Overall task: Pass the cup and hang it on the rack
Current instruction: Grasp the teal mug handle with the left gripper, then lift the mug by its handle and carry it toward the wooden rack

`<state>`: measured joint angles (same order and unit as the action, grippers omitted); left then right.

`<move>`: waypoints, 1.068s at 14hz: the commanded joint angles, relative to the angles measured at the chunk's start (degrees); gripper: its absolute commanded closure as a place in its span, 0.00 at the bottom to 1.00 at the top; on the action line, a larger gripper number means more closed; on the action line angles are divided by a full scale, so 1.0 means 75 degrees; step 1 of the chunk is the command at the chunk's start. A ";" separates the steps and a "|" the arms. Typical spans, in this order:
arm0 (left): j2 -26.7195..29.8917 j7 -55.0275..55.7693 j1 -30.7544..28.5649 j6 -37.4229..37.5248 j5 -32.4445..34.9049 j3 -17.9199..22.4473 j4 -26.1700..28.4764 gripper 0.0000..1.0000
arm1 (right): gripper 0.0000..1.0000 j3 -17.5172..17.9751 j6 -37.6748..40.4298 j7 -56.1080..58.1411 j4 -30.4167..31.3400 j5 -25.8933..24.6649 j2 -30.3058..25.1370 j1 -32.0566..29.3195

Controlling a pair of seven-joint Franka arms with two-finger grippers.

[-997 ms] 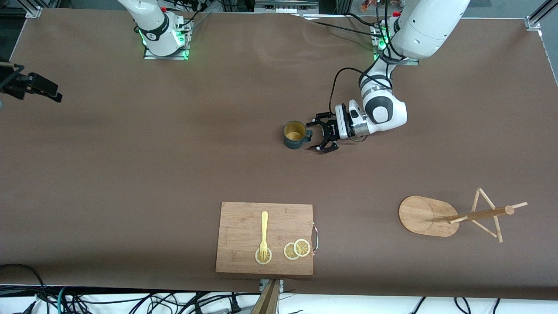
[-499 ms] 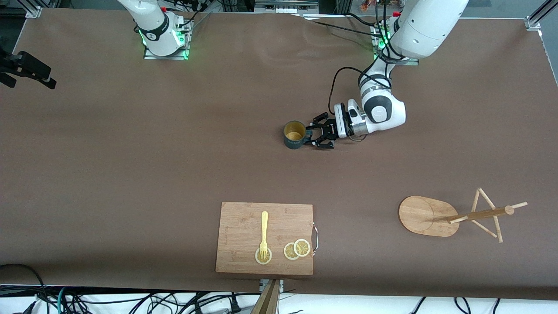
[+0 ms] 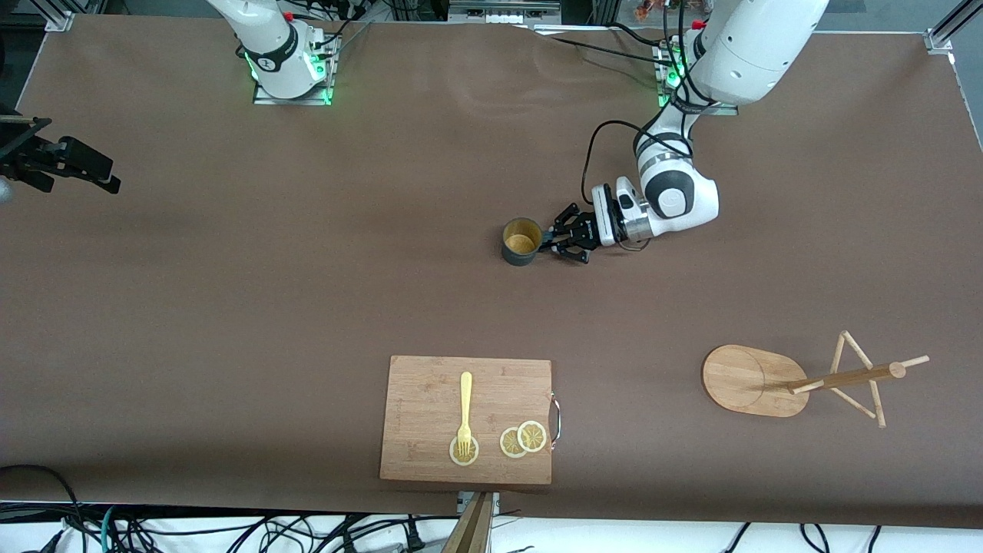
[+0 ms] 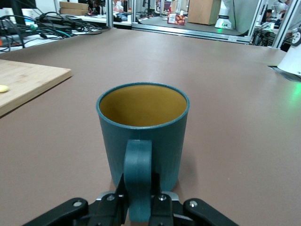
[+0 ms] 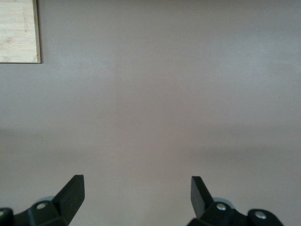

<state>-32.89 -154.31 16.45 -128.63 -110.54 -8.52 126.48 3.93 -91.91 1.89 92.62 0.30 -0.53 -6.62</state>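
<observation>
Left gripper [image 3: 554, 243] has closed from wide onto the cup [image 3: 521, 242] handle [image 4: 138, 176]; cup upright on table [image 3: 307, 269]; right gripper [image 5: 136, 193] waits, jaws wide

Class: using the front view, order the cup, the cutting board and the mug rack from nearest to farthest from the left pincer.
1. The cup: its handle sits between the left pincer fingers.
2. The cutting board: nearer the front camera, holding a fork.
3. The mug rack: toward the left arm's end, slightly farther off.
</observation>
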 commanded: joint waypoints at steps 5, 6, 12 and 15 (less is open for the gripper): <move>0.1394 0.2276 -0.0938 -0.0029 0.1654 0.0034 0.0375 1.00 | 0.00 0.0378 -0.0320 -0.0077 0.0272 -0.0087 -0.0211 -0.0337; 0.1663 0.2909 -0.1079 -0.0017 0.2310 0.0034 0.0410 1.00 | 0.00 0.0366 -0.0308 -0.0054 0.0249 -0.0075 -0.0118 -0.0313; 0.3117 0.6073 -0.2332 0.1070 0.4292 0.0080 0.1019 1.00 | 0.00 0.0378 -0.0238 -0.0030 0.0248 0.0030 -0.0012 -0.0266; 0.3715 0.8124 -0.2860 0.1970 0.6004 0.0547 0.0996 1.00 | 0.00 0.0436 -0.0226 -0.0007 0.0237 0.0031 -0.0059 -0.0243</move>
<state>-9.68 -102.02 -2.41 -119.03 -71.43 -6.45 132.34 5.91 -93.57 1.88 93.90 0.23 -0.01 -7.51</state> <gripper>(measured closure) 0.793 0.000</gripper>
